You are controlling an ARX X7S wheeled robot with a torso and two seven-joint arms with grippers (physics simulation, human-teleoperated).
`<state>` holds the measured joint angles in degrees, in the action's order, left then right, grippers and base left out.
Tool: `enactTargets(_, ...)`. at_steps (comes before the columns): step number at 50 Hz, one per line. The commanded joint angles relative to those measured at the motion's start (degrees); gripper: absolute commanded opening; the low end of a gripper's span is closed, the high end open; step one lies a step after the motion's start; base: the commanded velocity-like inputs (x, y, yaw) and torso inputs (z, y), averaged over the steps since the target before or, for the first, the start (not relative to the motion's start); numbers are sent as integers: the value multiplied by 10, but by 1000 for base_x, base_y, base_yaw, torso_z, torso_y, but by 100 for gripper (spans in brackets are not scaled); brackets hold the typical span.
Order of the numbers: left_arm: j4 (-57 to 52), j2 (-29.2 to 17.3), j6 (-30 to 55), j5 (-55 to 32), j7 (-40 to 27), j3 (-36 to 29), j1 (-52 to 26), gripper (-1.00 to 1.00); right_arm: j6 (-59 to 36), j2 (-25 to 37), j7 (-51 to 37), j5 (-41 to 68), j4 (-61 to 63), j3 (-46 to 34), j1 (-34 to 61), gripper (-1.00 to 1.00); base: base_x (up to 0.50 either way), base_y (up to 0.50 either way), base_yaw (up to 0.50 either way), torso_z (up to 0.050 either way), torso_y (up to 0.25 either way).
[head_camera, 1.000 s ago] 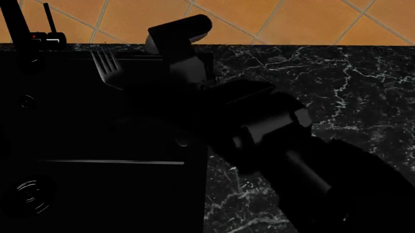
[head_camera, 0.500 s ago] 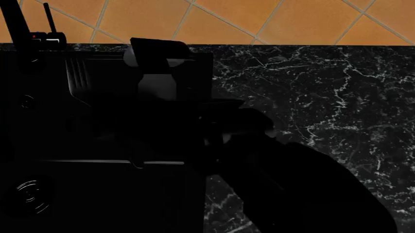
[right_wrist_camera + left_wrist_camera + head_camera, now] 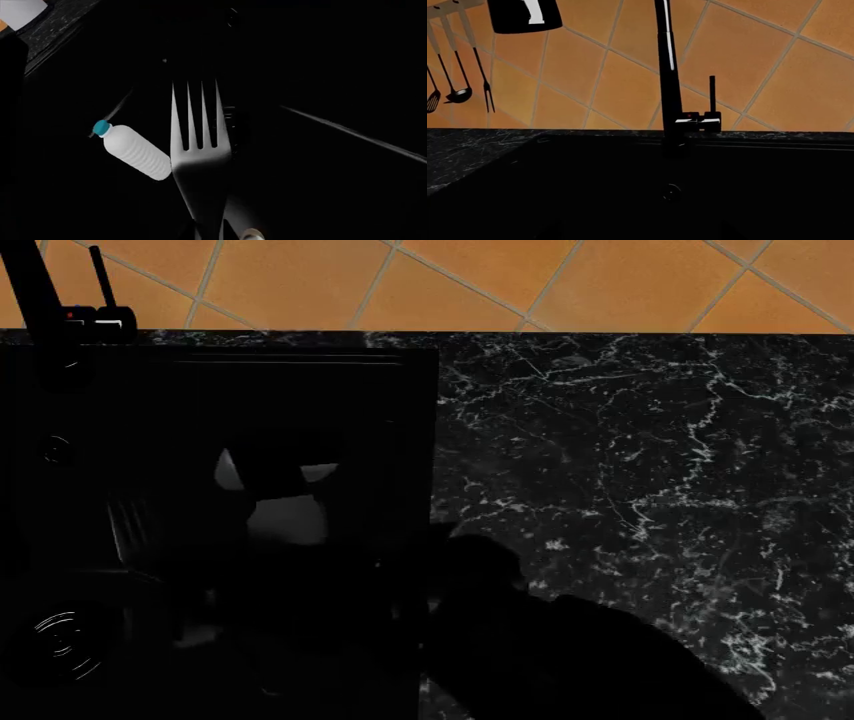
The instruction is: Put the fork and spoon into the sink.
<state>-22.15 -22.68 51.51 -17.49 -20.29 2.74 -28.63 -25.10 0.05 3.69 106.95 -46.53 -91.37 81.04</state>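
Right gripper [image 3: 274, 502] is above the sink [image 3: 400, 420], clamped on the fork [image 3: 198, 160] by its handle. Tines point straight away from the gripper, over the drain. Left gripper's out of view.

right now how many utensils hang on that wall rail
3, side by side under the wall rail in the left wrist view: a slotted turner, a ladle and a two-pronged fork. More may hang out of frame.

From the head we look steeply down on the sink [image 3: 200, 440] and counter [image 3: 641, 440]. Our left wrist camera faces the faucet [image 3: 668, 75] across the basin; our right peers closely into the sink.
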Motion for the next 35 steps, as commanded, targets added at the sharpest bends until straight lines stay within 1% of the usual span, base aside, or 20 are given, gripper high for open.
enactTargets(1, -3, -2, 1, -2, -1, 1, 3, 100, -28, -1, 2, -58, 34, 6, -30, -100, 0, 0, 0, 0, 0)
enactTargets(16, -1, -2, -2, -4, -1, -1, 2, 100, -49, -1, 28, -128, 79, 11, -34, -100, 0, 0, 0, 0, 0)
enactTargets(25, 0, -3, -5, -5, -1, 2, 6, 100, -46, -1, 61, -172, 110, 13, -38, -100, 0, 0, 0, 0, 0)
enactTargets(35, 0, -3, -8, -6, -2, 1, 8, 100, -53, -1, 77, -201, 94, 15, -57, -100, -1, 0, 0, 0, 0)
